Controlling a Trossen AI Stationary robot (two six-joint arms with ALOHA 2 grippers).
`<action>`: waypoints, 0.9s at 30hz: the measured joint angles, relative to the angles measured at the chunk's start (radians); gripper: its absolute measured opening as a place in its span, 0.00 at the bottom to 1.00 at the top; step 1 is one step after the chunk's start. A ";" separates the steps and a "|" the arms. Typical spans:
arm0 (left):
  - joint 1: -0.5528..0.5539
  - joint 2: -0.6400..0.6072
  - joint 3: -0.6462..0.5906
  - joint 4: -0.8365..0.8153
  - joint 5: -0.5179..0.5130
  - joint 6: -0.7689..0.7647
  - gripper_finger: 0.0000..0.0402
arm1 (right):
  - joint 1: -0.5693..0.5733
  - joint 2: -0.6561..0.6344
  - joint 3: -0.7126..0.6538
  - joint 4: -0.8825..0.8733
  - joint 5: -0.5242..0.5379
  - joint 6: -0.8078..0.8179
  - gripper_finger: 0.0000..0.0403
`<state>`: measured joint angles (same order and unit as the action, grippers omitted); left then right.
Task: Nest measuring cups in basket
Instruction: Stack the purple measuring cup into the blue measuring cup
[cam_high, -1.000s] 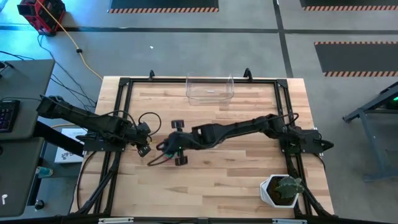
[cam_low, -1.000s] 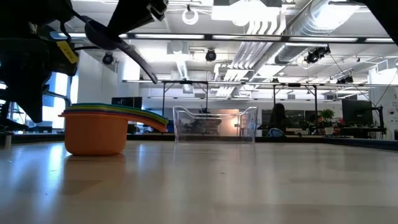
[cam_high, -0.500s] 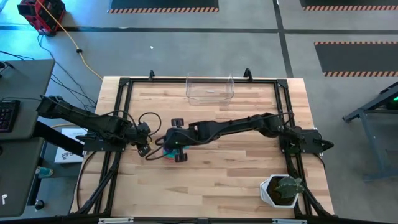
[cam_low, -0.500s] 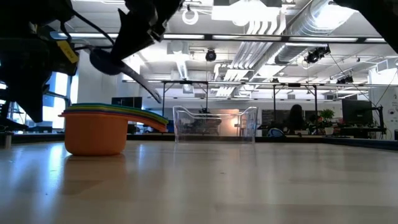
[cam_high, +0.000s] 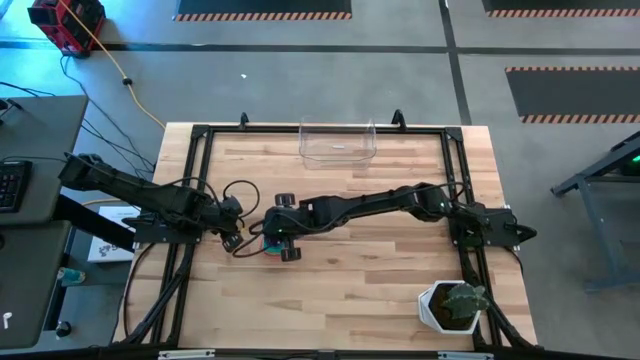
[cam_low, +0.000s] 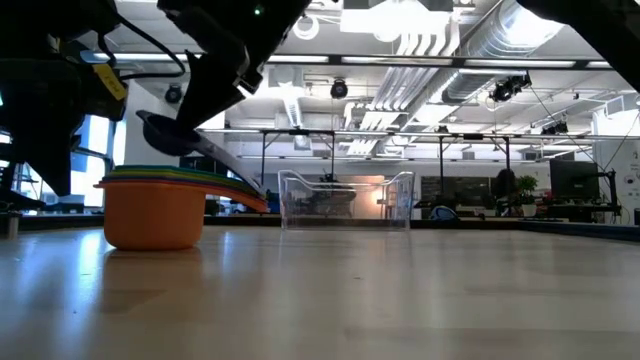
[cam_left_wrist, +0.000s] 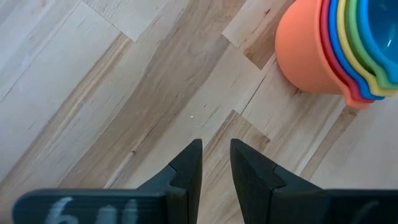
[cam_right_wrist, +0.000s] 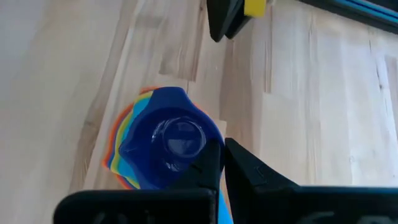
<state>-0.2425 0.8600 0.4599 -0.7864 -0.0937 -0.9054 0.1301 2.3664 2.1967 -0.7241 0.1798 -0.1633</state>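
A nested stack of measuring cups (cam_low: 155, 210), orange outermost, stands on its base at the table's left middle (cam_left_wrist: 329, 50). Just above it hangs a blue cup (cam_right_wrist: 171, 140), a dark shape in the low view (cam_low: 165, 133), with my right gripper (cam_right_wrist: 222, 163) shut on it. My left gripper (cam_left_wrist: 216, 158) hovers beside the stack on its left (cam_high: 232, 235). It points down, its fingers a narrow gap apart with nothing between them. The clear basket (cam_high: 337, 143) stands at the far edge. My right gripper pinches the blue cup's handle (cam_right_wrist: 222, 202) between its two fingers, close to where it joins the bowl. The fingers slant down from the table's right side. The cup is lifted clear, its mouth up, right over the stack's opening.
A white pot with a green plant (cam_high: 452, 307) stands at the near right corner. A black frame (cam_high: 195, 135) runs round the table's edges. Bare wood lies between the stack and the basket (cam_low: 345, 200).
My right gripper has sunk toward the stack and gone a little toward the table's left edge, still shut on the blue cup. The cup has come down from well above the stack to just over its top.
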 joint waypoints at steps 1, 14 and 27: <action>0.000 0.000 0.000 0.000 0.000 0.000 0.18 | -0.003 0.003 0.000 0.006 -0.009 -0.001 0.00; 0.000 0.000 0.000 -0.001 0.001 0.018 0.18 | -0.007 0.018 0.017 -0.045 -0.031 -0.018 0.00; 0.000 0.000 0.000 -0.001 0.001 0.019 0.18 | 0.007 0.028 0.113 -0.089 -0.084 -0.254 0.00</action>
<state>-0.2428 0.8600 0.4599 -0.7874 -0.0925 -0.8867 0.1375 2.3939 2.3093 -0.8129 0.0960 -0.4176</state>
